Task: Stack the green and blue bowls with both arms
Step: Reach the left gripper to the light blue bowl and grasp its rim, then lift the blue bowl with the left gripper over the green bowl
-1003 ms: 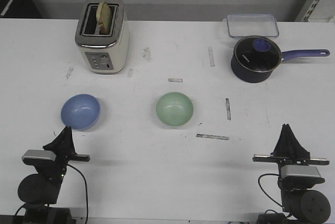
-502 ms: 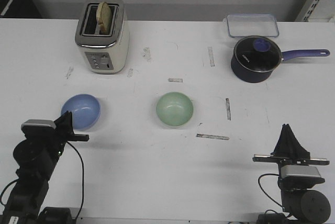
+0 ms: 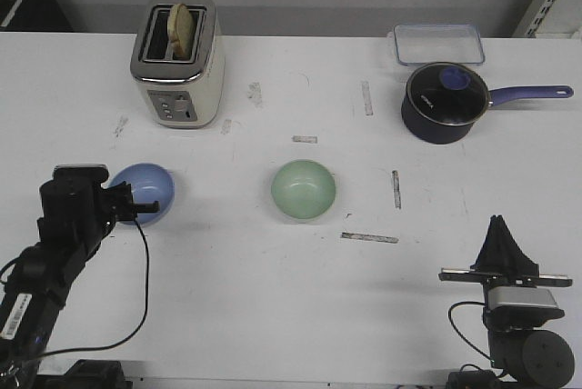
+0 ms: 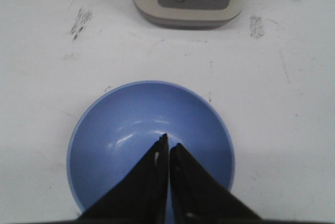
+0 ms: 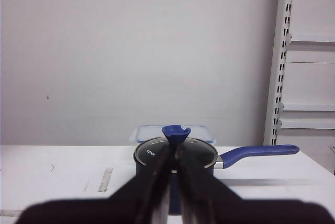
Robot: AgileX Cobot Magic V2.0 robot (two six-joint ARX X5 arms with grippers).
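Periwinkle blue bowl [image 3: 144, 193] on worktop [image 3: 273, 298] in front of toaster [image 3: 177, 62], smooth, glossy inside, empty. Mint green bowl [image 3: 303, 189] well apart toward centre, upright, also empty. Stacking not begun; neither bowl lifted or gripped. Left gripper [image 4: 167, 148] poised over blue bowl, jaws pressed together, nothing pinched. Right gripper [image 5: 172, 153] parked at near edge, jaws likewise together, facing saucepan [image 5: 175, 156]. Left to do: open, grasp, carry, nest.

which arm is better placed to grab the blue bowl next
The left. Its pincer hangs right over the blue bowl, fingers shut, while the right pincer sits parked at the table's near right corner, beyond the green bowl.
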